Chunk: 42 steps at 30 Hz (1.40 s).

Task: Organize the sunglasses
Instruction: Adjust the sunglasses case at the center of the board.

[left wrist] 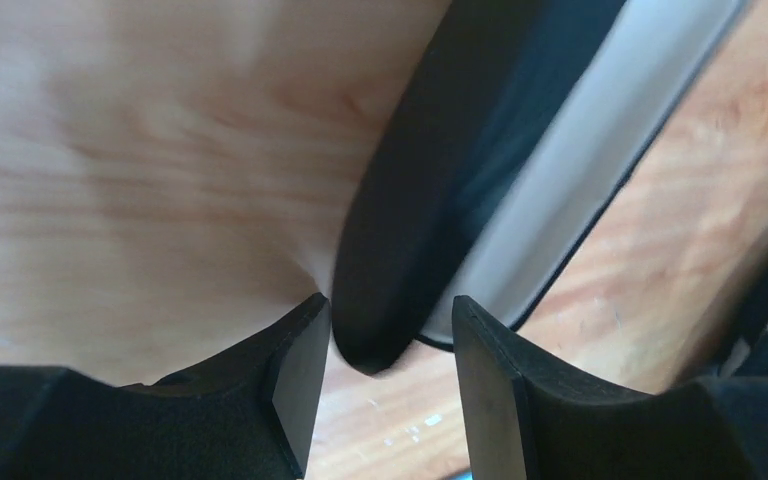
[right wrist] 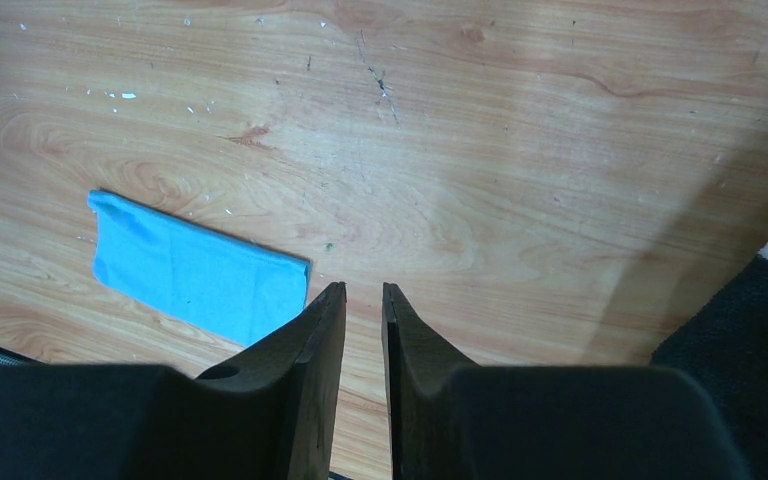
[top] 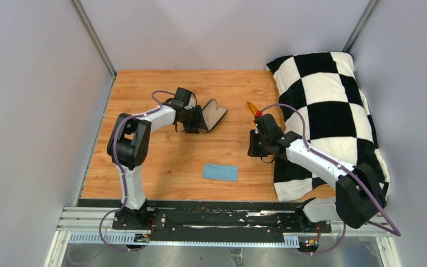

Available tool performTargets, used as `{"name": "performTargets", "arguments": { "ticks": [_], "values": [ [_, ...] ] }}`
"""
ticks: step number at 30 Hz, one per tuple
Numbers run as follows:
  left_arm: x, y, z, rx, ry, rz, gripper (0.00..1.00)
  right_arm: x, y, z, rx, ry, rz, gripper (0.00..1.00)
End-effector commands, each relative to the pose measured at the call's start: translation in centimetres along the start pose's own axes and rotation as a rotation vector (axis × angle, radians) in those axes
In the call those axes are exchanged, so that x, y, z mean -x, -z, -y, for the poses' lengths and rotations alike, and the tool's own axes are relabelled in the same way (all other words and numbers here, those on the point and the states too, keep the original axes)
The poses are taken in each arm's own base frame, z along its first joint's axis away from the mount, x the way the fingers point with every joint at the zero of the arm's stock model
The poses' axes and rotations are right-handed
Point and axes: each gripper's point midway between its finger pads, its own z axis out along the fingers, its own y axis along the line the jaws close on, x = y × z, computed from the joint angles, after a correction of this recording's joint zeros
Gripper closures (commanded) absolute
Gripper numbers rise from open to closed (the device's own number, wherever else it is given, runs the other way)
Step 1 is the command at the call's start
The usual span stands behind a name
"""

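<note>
The step in hand looked like readying the case: the sunglasses (top: 252, 107) were not yet touched. They lay on the table (top: 161, 161), well apart from the case (top: 216, 113), just beside the checkered blanket (top: 322, 111) and close behind the right arm's wrist.

The case stood open, one half lying flat and the other raised. The left claw (top: 194, 120) was at the raised half. In the left wrist view its fingers (left wrist: 295, 375) stood spread around the case's black end, whose pale lining showed beside it. The end lay against one finger. Whether the other finger pressed it I could not tell, so a true pinch was not certain.

The right claw (top: 254, 146) hung over bare table, near the blue cloth (top: 221, 172). Its fingers (right wrist: 320, 330) were almost pressed together, with a thin slit between them and nothing in it.

The next move, as I judged it, fell to the right arm. It would need to turn back toward the sunglasses and spread its claw. It would then need to take the slim frame across a narrow part, as amber plastic that thin would likely slip or twist under a careless grip. Meanwhile the left claw would need to keep the case open and steady, so the sunglasses could be laid inside. The cloth might also have to go in.
</note>
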Motion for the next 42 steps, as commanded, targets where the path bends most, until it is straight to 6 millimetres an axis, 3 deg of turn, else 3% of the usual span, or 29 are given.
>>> {"name": "performTargets", "arguments": {
  "ticks": [1, 13, 17, 21, 24, 29, 37, 40, 42],
  "values": [
    [-2.7, 1.5, 4.3, -0.090, -0.060, -0.019, 0.47, 0.3, 0.2, 0.3, -0.007, -0.016, -0.003, 0.74],
    [0.2, 8.8, 7.7, -0.111, -0.178, 0.104, 0.46, -0.4, 0.3, 0.6, -0.009, -0.019, -0.007, 0.74],
    [2.0, 9.5, 8.7, -0.108, -0.287, 0.119, 0.31, -0.4, 0.4, 0.5, 0.001, -0.020, -0.005, 0.75],
    [4.5, 8.5, 7.4, 0.012, -0.379, 0.120, 0.28, -0.4, 0.7, 0.4, 0.010, -0.019, 0.000, 0.75],
    [6.0, 7.3, 7.1, -0.019, -0.487, 0.089, 0.26, -0.4, 1.1, 0.3, 0.019, -0.024, 0.010, 0.74],
    [7.7, 4.2, 5.1, -0.073, -0.522, -0.015, 0.24, -1.1, 1.8, 0.2, 0.044, -0.032, 0.016, 0.75],
    [4.8, -0.7, 4.0, -0.170, -0.502, -0.208, 0.26, -2.1, 1.8, 0.5, 0.040, -0.036, -0.006, 0.74],
    [3.8, -1.3, 4.5, -0.231, -0.466, -0.250, 0.35, -2.0, 1.7, 0.4, 0.042, -0.038, -0.011, 0.74],
    [3.5, -1.4, 4.9, -0.250, -0.442, -0.260, 0.46, -1.8, 1.8, 0.1, 0.053, -0.039, -0.014, 0.74]
  ]
}}
